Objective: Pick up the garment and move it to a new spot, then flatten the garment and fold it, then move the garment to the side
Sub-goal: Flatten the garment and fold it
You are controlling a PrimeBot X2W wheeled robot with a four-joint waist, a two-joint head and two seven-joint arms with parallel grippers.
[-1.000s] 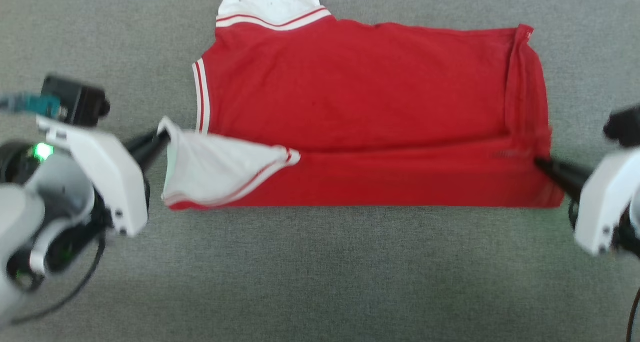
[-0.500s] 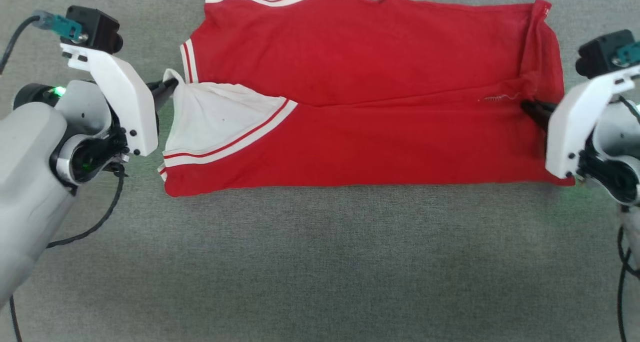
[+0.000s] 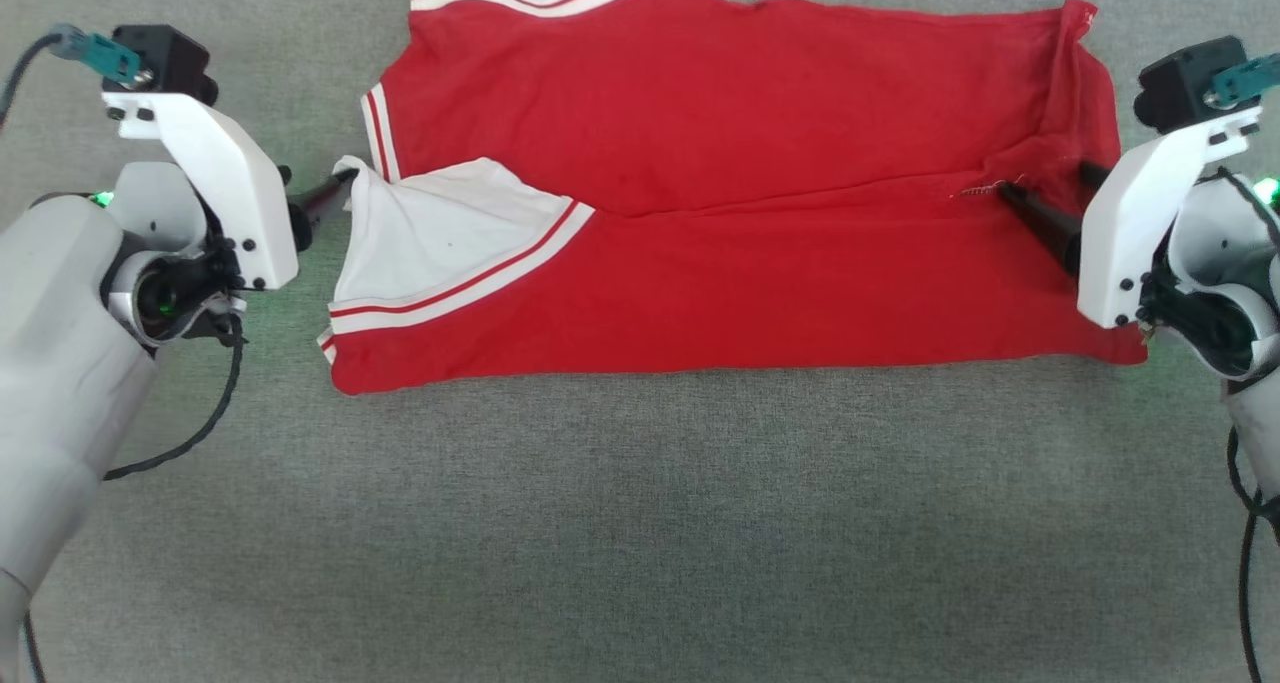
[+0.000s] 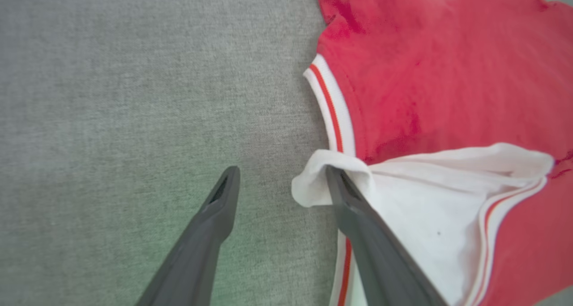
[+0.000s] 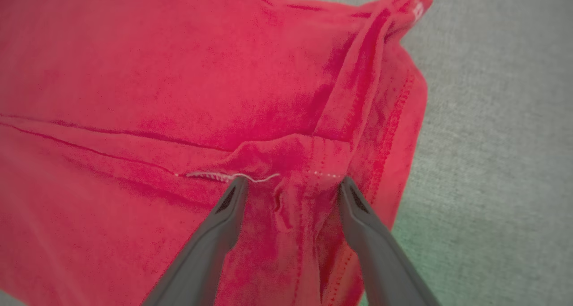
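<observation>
Red jersey cloth, the garment point(image 3: 740, 193) lies flat toward the far edge of the grey counter point(image 3: 640, 523), its near long side doubled over. Folding looks under way. The left gripper point(image 4: 282, 176) has its fingers spread, one touching the white sleeve point(image 4: 429, 216). The right gripper point(image 5: 288, 183) hangs spread over the hem point(image 5: 313, 162), pinching nothing. The next move probably calls for fresh, level grips for a second fold.

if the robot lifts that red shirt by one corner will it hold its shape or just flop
Probably floppy: the garment lies folded over itself with soft creases, and its white sleeve bunches over a finger of the left gripper. Likely light, being thin fabric lying flat on the grey surface. A single-corner lift would likely undo the fold.
</observation>
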